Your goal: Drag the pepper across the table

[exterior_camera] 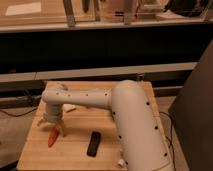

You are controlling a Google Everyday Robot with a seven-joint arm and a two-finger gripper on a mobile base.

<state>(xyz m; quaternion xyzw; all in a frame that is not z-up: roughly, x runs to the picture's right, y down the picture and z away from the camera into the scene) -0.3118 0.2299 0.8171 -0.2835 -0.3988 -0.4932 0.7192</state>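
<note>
tabletop (75, 156): light wood planks, front edge nearest.
black bar (93, 143): flat, right of the pepper, well apart.
pepper (52, 138): lying near the front left, upper end under the gripper.
gripper (55, 128): pointing down, just over that end.
jaws: spread wide, clamped on nothing.
step: probably lining up for contact.
next: lower onto pepper, close the jaws on it, then slide, avoiding the bar.

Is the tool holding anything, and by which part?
Nothing looks gripped: the tool stands open over the pepper, at its upper end, left on the table; contact cannot be told.
</note>
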